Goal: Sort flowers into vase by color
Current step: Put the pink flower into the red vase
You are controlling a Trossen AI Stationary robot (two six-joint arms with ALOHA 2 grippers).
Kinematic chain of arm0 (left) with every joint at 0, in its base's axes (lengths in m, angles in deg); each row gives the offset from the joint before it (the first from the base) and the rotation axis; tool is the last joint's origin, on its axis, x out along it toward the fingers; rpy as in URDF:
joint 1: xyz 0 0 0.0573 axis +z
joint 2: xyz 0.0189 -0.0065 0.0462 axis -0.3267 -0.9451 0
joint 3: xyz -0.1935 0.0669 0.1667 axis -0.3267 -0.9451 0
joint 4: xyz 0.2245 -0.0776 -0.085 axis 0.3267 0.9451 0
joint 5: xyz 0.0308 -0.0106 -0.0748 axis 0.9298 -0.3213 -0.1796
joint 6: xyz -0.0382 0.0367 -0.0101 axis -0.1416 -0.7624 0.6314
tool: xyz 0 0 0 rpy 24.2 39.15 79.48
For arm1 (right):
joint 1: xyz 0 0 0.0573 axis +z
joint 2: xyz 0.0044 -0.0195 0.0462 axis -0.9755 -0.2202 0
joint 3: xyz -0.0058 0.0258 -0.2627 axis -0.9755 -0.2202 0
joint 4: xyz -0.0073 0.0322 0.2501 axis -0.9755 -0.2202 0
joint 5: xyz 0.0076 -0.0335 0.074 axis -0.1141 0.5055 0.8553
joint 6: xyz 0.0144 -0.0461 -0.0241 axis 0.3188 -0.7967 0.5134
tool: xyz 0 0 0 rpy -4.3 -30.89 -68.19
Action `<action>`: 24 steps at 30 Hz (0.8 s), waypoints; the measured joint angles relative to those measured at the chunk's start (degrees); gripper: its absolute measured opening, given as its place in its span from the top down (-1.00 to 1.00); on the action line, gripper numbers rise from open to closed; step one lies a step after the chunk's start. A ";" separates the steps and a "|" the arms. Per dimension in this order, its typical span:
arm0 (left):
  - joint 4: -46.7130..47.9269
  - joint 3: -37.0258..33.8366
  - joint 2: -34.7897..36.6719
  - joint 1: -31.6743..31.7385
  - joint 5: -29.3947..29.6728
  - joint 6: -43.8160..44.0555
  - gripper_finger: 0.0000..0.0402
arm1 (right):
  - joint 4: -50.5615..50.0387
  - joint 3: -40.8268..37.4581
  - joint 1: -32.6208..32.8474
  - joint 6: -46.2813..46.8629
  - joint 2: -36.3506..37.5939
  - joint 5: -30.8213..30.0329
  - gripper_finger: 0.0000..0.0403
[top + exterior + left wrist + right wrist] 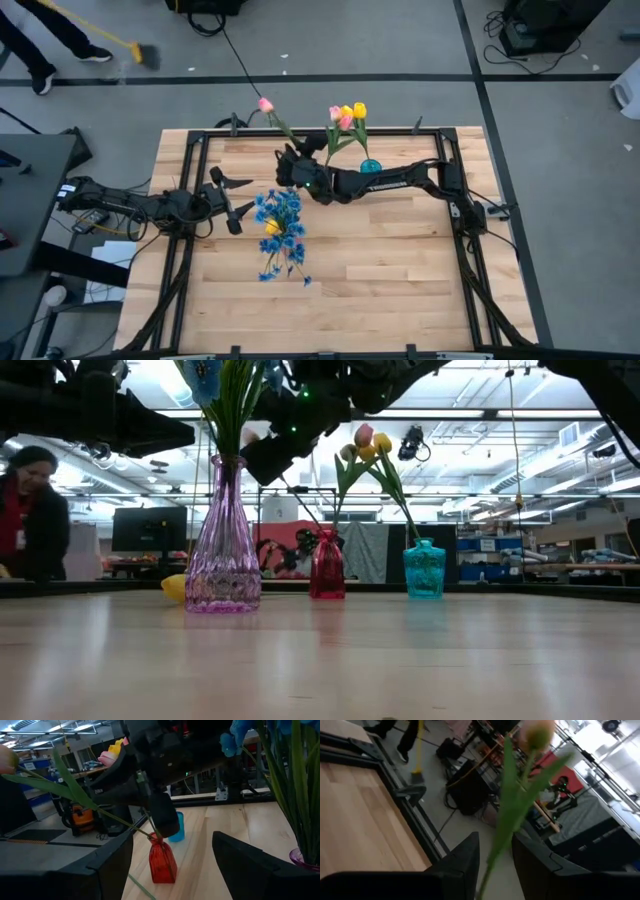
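My right gripper (292, 158) is part open around a pink tulip's stem above the red vase (327, 565). The tulip slants up toward the table's far left, and its stem's lower end reaches the red vase's mouth (156, 836). My left gripper (238, 200) is open and empty, just left of the purple vase (222, 550), which holds blue sprigs (282, 205). A teal vase (425, 568) holds a yellow tulip (347, 113). A yellow tulip (272, 228) lies on the table by the purple vase. My right gripper has the tulip's green stem (496, 847) between its two parted fingers, on the lower part of the stem, a little above the red vase. The fingers lie across the stem. The tulip is tilted, its blossom (537, 732) high beyond the fingers.
A dark metal frame (190, 140) runs along the table's edges. A person (30, 510) stands beyond the table. Open wood lies toward the near and right sides.
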 joint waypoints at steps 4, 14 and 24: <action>-0.02 0.00 0.00 0.02 0.00 0.02 -0.39 | 0.97 0.00 1.79 0.33 -0.01 -2.90 0.37; -0.31 0.00 0.00 0.00 -2.01 1.17 -0.39 | -1.66 0.00 0.98 3.09 -0.01 -0.26 0.21; -0.31 0.00 0.00 0.00 -2.01 0.96 -0.39 | -4.41 0.53 -2.24 3.31 -0.06 2.49 -0.06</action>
